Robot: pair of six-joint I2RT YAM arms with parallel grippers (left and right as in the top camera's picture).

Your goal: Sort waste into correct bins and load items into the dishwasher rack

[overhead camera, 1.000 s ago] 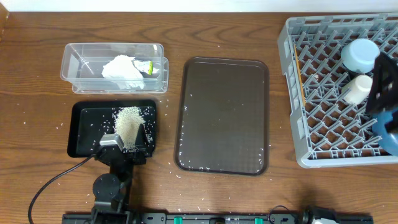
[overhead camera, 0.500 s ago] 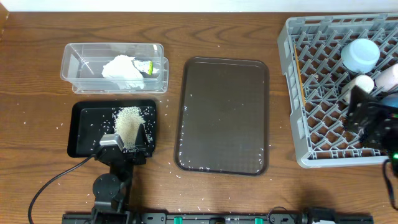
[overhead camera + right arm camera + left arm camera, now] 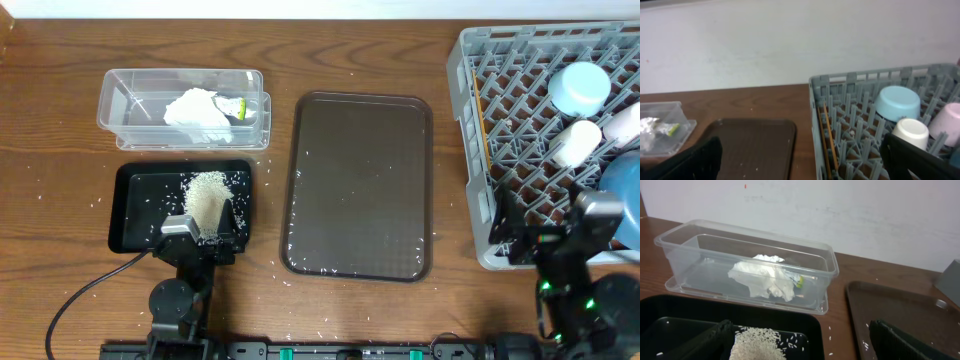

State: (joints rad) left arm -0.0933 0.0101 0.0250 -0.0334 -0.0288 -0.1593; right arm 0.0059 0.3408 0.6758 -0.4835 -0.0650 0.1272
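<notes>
Dishwasher rack [image 3: 480,150] sits right of brown tray [image 3: 360,185], loaded. Inside: small light-blue bowl [image 3: 578,88], 2 cups, white cup [image 3: 572,143] and pink cup [image 3: 628,122], large blue bowl [image 3: 625,195] on side farthest from tray, chopsticks [image 3: 827,137] along wall nearest tray.

Left of tray: clear tub [image 3: 120,100] at back holds tissue [image 3: 198,113] and wrapper [image 3: 240,107]; black tray [image 3: 135,210] in front holds rice pile [image 3: 205,195]. Stray grains [image 3: 330,268] dot brown tray's front edge.

Left gripper [image 3: 801,327] over black tray, fingers spread wide, holding nothing. Right gripper [image 3: 801,142] right of tray at rack's front, fingers wide, empty.
</notes>
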